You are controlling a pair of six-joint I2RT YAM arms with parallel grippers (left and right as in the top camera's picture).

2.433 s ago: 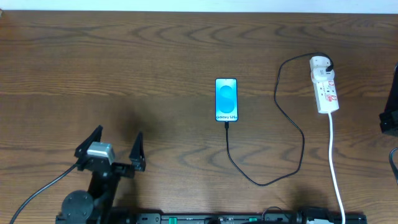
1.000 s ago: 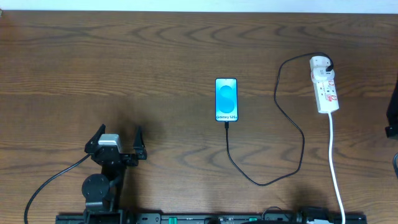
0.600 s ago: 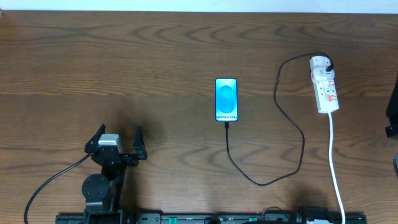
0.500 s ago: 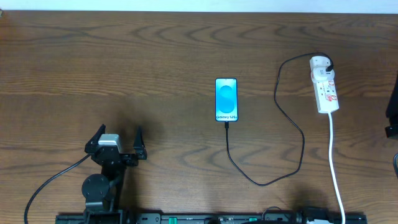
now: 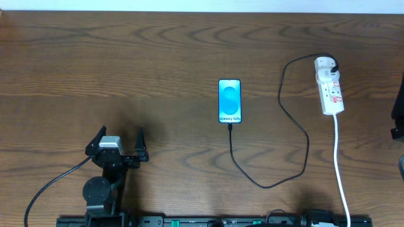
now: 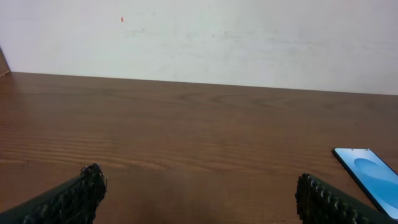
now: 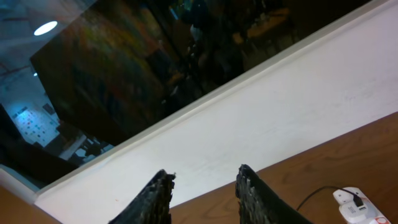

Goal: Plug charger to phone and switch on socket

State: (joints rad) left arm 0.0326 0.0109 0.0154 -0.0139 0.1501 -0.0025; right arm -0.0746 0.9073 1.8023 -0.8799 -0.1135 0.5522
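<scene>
The left pincer [image 5: 119, 135] hovers low over the brown wood-grain table [image 5: 126, 57], its black fingers spread wide and gripping nothing, probably parked clear of the work. Ahead and to its right lies the slim blue-screened phone [image 5: 230, 101], with the thin black charger cable [image 5: 231, 144] apparently seated in its near end. The right pincer [image 7: 204, 186] is raised, its fingers somewhat apart and empty. Ahead of it and lower down sits the narrow white power strip [image 5: 330, 88], whose switch I cannot read.

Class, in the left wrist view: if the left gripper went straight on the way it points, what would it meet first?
Probably the white wall. The left gripper points across the wooden table; the phone lies off to its right, outside that line. Depth is unclear.
</scene>
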